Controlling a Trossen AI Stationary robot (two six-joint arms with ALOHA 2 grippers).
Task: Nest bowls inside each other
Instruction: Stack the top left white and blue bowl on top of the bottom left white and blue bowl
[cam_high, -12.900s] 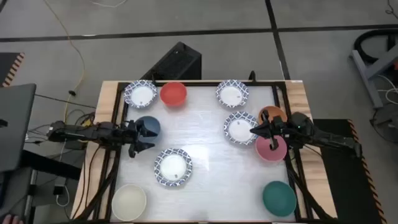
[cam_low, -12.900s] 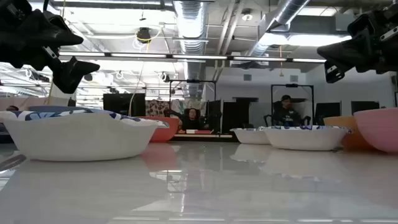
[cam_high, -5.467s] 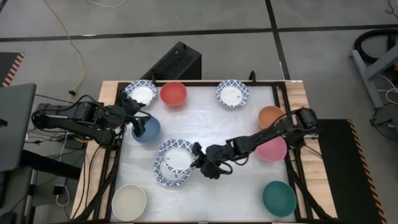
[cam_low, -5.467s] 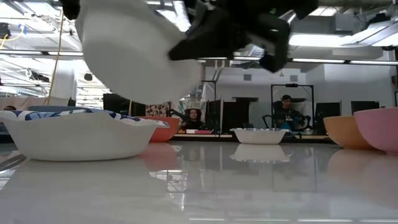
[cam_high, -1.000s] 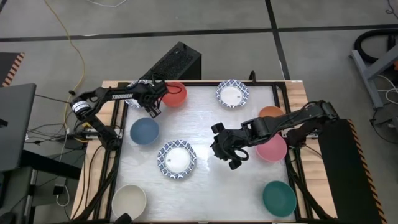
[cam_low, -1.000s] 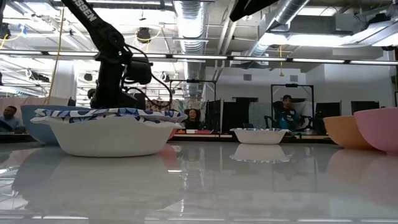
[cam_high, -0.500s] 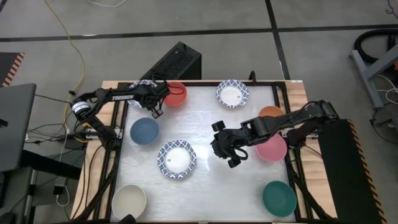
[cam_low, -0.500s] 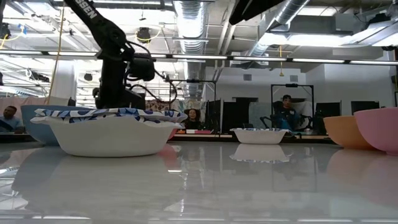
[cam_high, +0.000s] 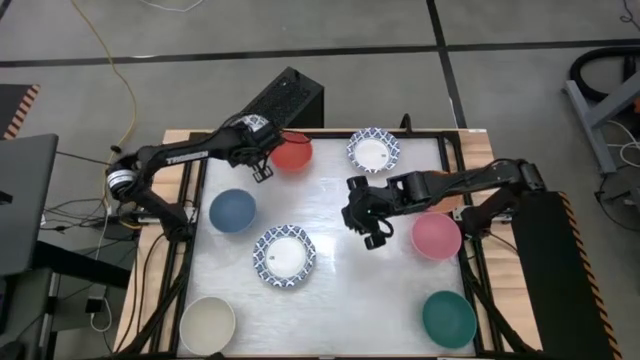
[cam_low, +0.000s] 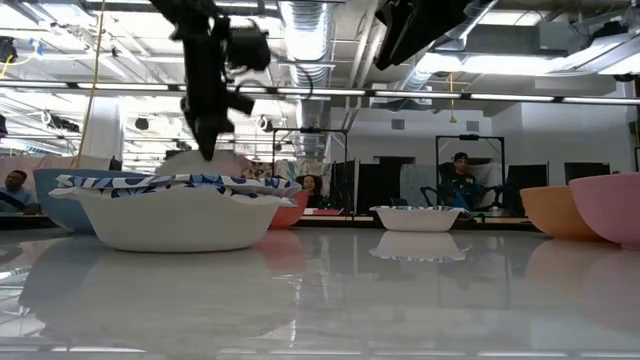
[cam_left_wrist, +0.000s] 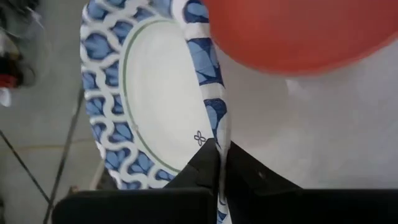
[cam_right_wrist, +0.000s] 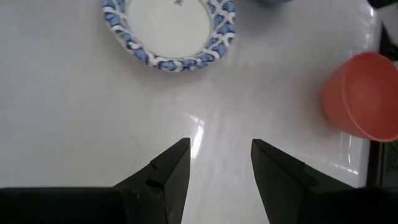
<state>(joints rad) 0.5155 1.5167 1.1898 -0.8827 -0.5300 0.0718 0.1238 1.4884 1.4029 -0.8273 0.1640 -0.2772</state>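
My left gripper (cam_high: 262, 163) is at the table's far left, shut on a white bowl with a blue-patterned rim (cam_left_wrist: 146, 99), next to the red bowl (cam_high: 292, 153). In the low view that gripper (cam_low: 210, 105) hangs high, with the bowl's white underside (cam_low: 200, 160) below it. My right gripper (cam_high: 366, 226) hovers open over the middle of the table and holds nothing. A stack of patterned bowls (cam_high: 284, 256) sits near the centre, with the dark blue bowl (cam_high: 232, 210) to its left. Another patterned bowl (cam_high: 373, 150) sits at the far edge. My left gripper pinches the patterned bowl's rim (cam_left_wrist: 219, 155) between its two fingers, one on the inner face and one on the outer. The fingers slant down from above. The bowl is tilted steeply and hangs raised. The near stack hides its lower edge in the low view.
The pink bowl (cam_high: 436, 236) sits at the right and the orange bowl (cam_low: 555, 212) beside it, under my right arm in the high view. The teal bowl (cam_high: 448, 318) and the cream bowl (cam_high: 208, 324) stand at the near corners. People sit in the room beyond.
My left gripper has swung toward the far edge, lifting the patterned bowl off its spot at the far left and tipping it. My right gripper has moved toward the middle of the table and opened, and its arm now covers the orange bowl from above.
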